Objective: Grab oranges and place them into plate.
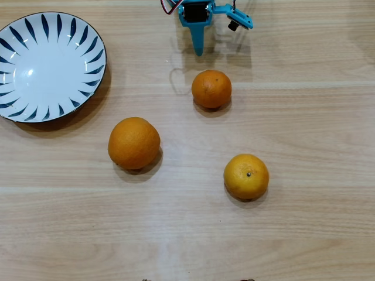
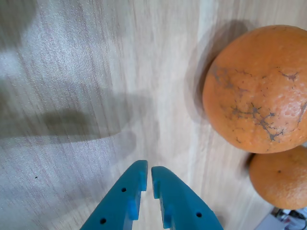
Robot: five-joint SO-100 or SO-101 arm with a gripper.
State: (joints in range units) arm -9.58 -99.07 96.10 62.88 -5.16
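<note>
Small orange (image 1: 211, 89) rests on the worktop (image 1: 304, 129), nearest of three to the end effector (image 1: 199, 50), lying just below and slightly right of its tip in the overhead view. End effector nearly closed, empty. Plate (image 1: 88, 35) lies far left.

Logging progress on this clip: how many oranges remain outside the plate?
3: small orange below the gripper, large orange centre-left, yellower orange lower right. Plate empty.

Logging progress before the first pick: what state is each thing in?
claw: shut, empty, above bare wood
plate: empty
larger orange: on table, untouched
small orange: on table, nearest the claw
yellower orange: on table, stem dot up
</note>
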